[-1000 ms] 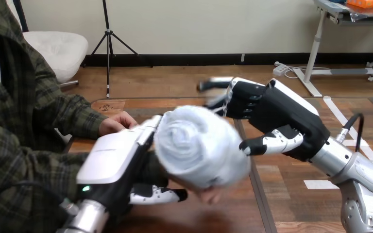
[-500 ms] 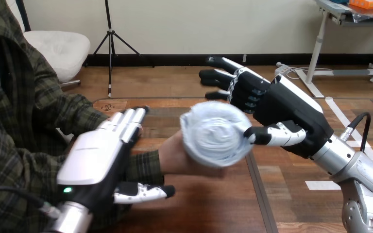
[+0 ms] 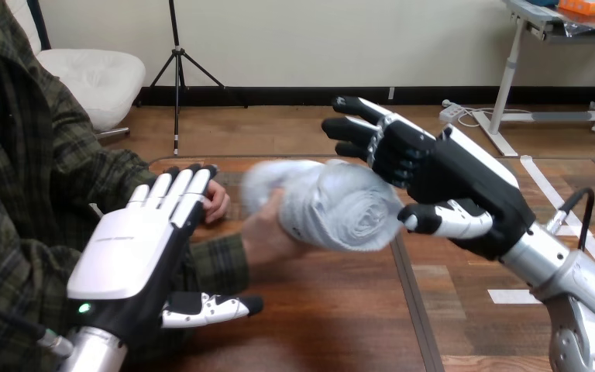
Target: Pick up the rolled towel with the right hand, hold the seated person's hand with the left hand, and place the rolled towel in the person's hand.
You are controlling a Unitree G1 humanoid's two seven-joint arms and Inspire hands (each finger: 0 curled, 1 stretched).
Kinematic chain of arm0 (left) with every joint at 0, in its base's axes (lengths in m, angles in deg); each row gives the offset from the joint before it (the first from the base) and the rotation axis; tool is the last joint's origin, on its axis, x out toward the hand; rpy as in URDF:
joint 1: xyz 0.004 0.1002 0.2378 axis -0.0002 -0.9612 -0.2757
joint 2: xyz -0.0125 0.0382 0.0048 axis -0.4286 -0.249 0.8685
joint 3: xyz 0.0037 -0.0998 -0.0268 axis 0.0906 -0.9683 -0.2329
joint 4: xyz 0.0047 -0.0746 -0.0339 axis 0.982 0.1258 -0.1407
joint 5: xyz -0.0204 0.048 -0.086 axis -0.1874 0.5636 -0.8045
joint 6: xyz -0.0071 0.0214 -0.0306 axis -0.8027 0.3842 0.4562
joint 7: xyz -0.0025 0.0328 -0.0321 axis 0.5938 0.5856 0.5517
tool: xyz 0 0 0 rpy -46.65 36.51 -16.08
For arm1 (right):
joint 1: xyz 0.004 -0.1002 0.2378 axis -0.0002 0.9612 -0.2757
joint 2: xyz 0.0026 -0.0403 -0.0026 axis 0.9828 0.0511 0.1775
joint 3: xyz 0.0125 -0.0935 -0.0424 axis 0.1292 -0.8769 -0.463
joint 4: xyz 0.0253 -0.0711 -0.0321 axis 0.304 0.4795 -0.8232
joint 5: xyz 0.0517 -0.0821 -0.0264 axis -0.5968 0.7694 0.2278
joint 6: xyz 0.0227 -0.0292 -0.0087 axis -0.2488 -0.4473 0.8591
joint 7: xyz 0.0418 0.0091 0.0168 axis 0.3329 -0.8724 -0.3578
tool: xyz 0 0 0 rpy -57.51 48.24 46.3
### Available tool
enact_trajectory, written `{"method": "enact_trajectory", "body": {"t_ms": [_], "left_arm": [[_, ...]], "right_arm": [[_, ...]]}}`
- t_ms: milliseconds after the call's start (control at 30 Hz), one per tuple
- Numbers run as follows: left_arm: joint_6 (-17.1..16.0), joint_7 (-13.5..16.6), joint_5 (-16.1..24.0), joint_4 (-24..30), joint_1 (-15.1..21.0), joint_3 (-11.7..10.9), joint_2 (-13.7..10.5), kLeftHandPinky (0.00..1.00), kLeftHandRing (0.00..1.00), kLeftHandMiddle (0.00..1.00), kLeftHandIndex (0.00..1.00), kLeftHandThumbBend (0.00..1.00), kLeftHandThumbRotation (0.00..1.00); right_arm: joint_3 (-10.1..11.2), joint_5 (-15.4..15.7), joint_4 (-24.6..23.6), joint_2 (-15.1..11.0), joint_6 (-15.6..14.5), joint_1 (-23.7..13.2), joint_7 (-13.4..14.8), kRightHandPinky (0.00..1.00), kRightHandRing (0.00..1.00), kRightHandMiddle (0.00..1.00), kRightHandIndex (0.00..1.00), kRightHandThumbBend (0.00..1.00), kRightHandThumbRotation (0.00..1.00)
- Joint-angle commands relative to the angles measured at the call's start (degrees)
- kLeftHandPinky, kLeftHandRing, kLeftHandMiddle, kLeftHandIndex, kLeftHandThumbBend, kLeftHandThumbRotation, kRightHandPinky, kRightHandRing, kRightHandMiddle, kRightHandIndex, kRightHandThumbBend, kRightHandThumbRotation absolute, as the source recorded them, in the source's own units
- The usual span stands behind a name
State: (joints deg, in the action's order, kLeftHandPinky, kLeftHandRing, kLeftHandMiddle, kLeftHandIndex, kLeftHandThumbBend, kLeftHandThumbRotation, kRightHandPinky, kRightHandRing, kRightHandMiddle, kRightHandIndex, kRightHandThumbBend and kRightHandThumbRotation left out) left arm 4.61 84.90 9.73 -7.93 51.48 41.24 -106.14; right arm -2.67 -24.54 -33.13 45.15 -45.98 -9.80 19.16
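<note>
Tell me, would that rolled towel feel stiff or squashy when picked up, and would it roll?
Probably squashy and light: the rolled towel is cloth wound in soft layers, and the person's hand holds it up above the table. Its round shape suggests it could roll if pushed, and a loose grip might let it unwind.

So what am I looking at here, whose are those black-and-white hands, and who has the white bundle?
The picture comes from a camera on the robot's head, looking down across a wooden table. The two machine hands are the robot's own: its left hand at the lower left and its right hand at the right. Both are open and hold nothing. A person sits at the left. The person's hand in the middle holds the white bundle, a rolled towel, above the table. The robot's right hand is close beside the towel's end; I cannot tell whether they touch.
</note>
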Motion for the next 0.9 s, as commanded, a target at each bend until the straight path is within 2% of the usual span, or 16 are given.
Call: {"method": "enact_trajectory", "body": {"t_ms": [0,333,433,533,600,700,867], "left_arm": [[-1.43,1.14,0.07,2.96,0.68,-1.73,-1.01,1.00,1.00,1.00,1.00,1.00,0.60],[-2.58,1.91,-0.65,3.09,-0.80,-2.64,-0.52,1.00,1.00,1.00,1.00,1.00,0.63],[-2.79,1.99,-1.00,3.23,-1.19,-2.84,-0.22,1.00,1.00,1.00,1.00,1.00,0.64],[-2.77,1.61,-1.66,3.61,-1.56,-2.94,0.23,1.00,1.00,1.00,1.00,1.00,0.64],[-3.47,2.58,-1.15,3.35,-1.81,-2.89,0.16,0.99,1.00,1.00,1.00,1.00,0.65],[-3.75,2.80,-1.20,3.93,-2.41,-2.83,0.61,0.99,1.00,1.00,1.00,1.00,0.65],[-5.29,4.27,-1.89,3.60,-2.79,-2.75,1.31,0.98,1.00,1.00,1.00,1.00,0.64]], "right_arm": [[1.20,-1.38,-1.18,-1.58,0.63,-0.01,-0.02,0.96,0.96,0.91,0.94,1.00,0.56],[1.51,-1.77,0.08,-1.92,1.00,1.72,-0.40,0.93,0.94,0.90,0.93,1.00,0.57],[1.54,-1.77,1.12,-1.72,2.20,1.99,-0.76,0.93,0.94,0.90,0.93,1.00,0.58],[1.39,-1.87,1.35,-1.72,1.92,2.58,-0.87,0.92,0.93,0.89,0.92,1.00,0.58],[1.45,-1.83,1.45,-1.67,1.45,3.10,-0.45,0.92,0.93,0.89,0.92,1.00,0.58],[1.74,-1.94,3.02,-1.38,3.49,3.25,-1.21,0.91,0.93,0.89,0.92,1.00,0.59],[1.97,-2.00,3.90,-1.06,4.34,3.88,-0.86,0.90,0.91,0.88,0.92,1.00,0.61]]}}
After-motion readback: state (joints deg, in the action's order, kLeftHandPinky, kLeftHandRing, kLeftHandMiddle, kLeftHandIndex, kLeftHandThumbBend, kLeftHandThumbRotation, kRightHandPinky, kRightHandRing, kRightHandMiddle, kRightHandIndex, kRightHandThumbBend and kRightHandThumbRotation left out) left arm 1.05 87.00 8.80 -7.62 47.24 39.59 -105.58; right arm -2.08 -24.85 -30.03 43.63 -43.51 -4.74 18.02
